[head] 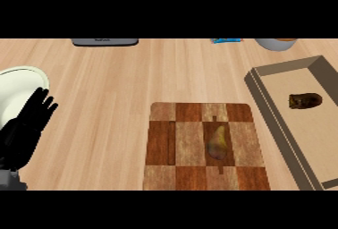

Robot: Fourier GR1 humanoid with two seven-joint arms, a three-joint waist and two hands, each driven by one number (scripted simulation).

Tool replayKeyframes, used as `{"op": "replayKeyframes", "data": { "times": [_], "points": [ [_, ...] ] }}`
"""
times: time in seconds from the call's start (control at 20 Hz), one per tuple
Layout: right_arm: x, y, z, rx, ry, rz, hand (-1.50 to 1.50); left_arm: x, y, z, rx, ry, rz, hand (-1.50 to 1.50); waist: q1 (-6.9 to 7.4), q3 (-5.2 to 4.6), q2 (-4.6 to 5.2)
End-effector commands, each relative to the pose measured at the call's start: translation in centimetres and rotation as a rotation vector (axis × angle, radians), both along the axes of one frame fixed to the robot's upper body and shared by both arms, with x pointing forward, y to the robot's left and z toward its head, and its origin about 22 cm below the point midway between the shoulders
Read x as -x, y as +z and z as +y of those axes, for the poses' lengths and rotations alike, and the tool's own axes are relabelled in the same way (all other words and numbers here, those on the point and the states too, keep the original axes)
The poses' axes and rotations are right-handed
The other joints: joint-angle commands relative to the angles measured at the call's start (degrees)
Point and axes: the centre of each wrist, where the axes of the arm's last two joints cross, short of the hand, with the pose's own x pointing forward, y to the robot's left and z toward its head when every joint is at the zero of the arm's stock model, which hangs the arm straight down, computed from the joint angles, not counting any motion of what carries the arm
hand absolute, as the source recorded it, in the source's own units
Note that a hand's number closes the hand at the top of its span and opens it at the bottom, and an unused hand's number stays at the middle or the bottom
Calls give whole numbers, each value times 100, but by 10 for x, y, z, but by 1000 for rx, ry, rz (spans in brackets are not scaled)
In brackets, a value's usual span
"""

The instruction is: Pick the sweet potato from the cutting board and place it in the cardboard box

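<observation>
We see the sweet potato (218,142) lying lengthwise on the right half of the checkered cutting board (178,147), untouched. Just beside the board to the right sits the cardboard box (290,129), holding a dark brown lump (305,100) near its far end. Well apart at the left edge, our left hand (30,120) rests open, fingers straight and empty, over a white plate (23,82). The right hand is out of view.

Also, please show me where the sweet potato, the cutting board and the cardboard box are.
sweet potato (218,142), head view, middle of its body.
cutting board (173,147), head view, bare left part.
cardboard box (284,129), head view, its left wall.
</observation>
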Motion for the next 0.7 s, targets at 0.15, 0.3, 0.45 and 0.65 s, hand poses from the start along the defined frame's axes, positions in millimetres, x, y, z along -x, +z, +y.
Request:
{"op": "replayKeyframes", "data": {
  "times": [0.15, 0.3, 0.45, 0.65],
  "points": [
    [66, 8, -43, -31, 3, -77, -150, 7, -17, -13, -10, 0, 6, 0, 40, -1, 12],
    [85, -8, -53, -32, 32, -56, -150, 1, -12, -5, 5, -1, 5, 0, 61, -1, 18],
    [104, -10, -57, -40, 43, -72, -150, -1, 4, -10, -8, -18, 3, 0, 57, 0, 15],
    [126, 11, -70, -7, 56, -35, -150, -3, -2, 4, -7, -8, -6, 0, 51, -3, 16]
  ]
}}
